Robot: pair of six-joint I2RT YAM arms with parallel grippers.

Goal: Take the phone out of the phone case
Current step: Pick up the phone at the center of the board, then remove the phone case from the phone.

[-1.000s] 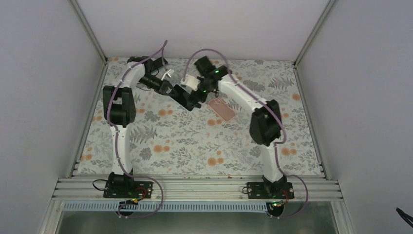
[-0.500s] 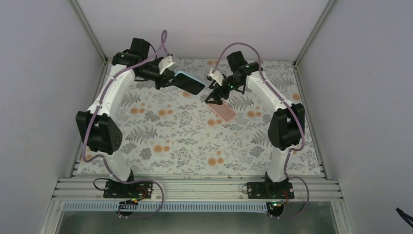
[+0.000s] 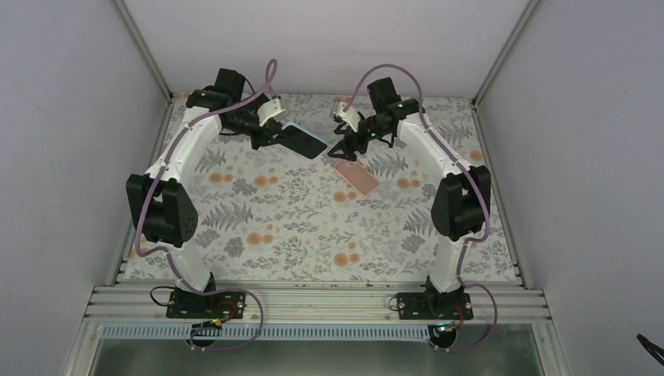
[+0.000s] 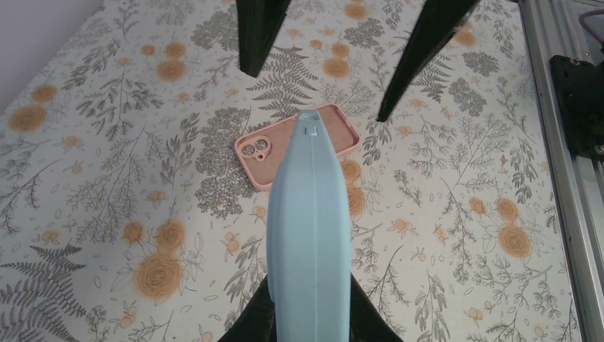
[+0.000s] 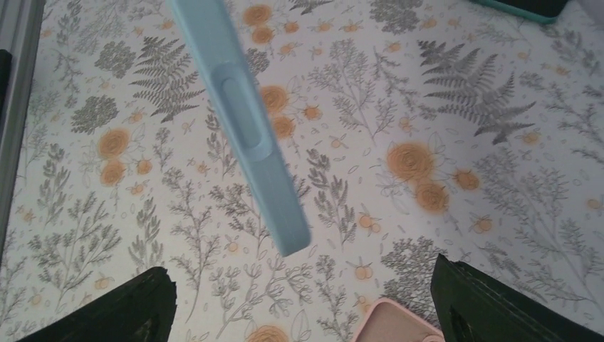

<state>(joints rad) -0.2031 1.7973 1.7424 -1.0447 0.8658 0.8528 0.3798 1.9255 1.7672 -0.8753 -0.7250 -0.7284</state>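
Left gripper [image 3: 273,135] clamps the light-blue phone [image 3: 305,141] aloft over the table's far side, long axis pointing right toward the wide-open, empty right gripper [image 3: 344,150] hovering by the flat-lying pink phone case [image 3: 357,176]; phone sits marginally lower than half a second ago.

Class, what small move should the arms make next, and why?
Probably close the open right fingers in on the free end of the light blue cased phone: the left fingers clamp its other end, and the case looks still on.
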